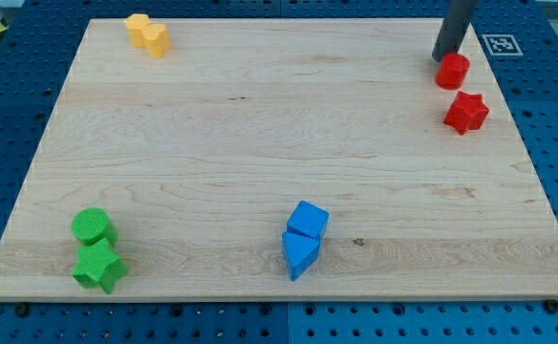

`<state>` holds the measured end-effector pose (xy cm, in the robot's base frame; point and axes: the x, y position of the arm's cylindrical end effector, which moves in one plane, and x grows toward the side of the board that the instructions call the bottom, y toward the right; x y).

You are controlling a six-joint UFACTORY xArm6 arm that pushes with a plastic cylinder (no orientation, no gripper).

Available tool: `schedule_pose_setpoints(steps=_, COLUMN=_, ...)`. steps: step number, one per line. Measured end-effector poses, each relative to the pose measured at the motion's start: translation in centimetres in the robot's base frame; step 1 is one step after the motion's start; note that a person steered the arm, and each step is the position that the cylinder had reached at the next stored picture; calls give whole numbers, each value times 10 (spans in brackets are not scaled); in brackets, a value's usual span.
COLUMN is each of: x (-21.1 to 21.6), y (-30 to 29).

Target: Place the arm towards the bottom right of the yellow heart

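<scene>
The yellow heart [153,39] lies at the view's top left of the wooden board [279,143], touching a second yellow block [136,25] just above and left of it. My rod comes down at the view's top right; my tip [441,59] rests on the board right beside the red cylinder [453,71], on its upper left. The tip is far to the right of the yellow heart, across nearly the whole board width.
A red star [466,112] lies just below the red cylinder. A blue cube [308,220] and a blue triangle [300,253] sit at the bottom centre. A green cylinder [93,227] and a green star [99,266] sit at the bottom left.
</scene>
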<state>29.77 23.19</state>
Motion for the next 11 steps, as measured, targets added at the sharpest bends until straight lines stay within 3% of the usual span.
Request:
schedule_pose_setpoints(steps=2, x=31, y=-5)
schedule_pose_setpoints(steps=6, x=39, y=-258)
schedule_pose_setpoints(steps=7, x=43, y=-291)
schedule_pose_setpoints(steps=10, x=48, y=-298)
schedule_pose_setpoints(steps=11, x=58, y=-324)
